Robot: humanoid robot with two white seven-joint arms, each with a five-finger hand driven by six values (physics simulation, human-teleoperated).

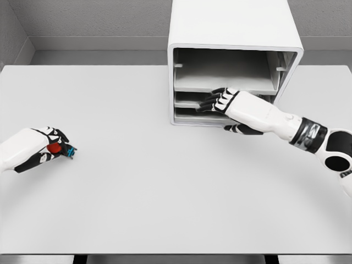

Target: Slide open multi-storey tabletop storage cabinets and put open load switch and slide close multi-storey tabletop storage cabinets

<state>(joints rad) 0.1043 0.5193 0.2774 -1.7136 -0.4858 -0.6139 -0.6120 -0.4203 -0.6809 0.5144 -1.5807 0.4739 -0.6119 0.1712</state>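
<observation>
Head view shows no brand, label or readable writing on anything in the frame. At the far left, just below mid-height, the left hand (39, 148) comes in from the left edge with its white back and black-jointed fingers curled around the load switch (58, 148), a small object with a red rounded body and a blue tip that pokes out past the fingertips toward the right. The hand and switch sit low over the table (137, 192), a broad, plain pale-grey surface that fills most of the picture; whether the switch touches the tabletop cannot be told.

Well apart from it, at upper centre-right, stands the storage cabinet (234, 33), a white box with rounded corners and an open front facing the camera. Inside, grey shelves or drawers are stacked in tiers: a tall upper bay with small rail pegs on its side walls, and two shallow levels beneath it. The right hand (223, 102) reaches in from the lower right, its white forearm with a dark ribbed wrist band crossing the cabinet's lower right corner. Its fingers are bent and rest on the front edge of the middle tier, the thumb lying lower by the bottom tier; a firm grip on it cannot be confirmed. Behind the table runs a grey wall.
</observation>
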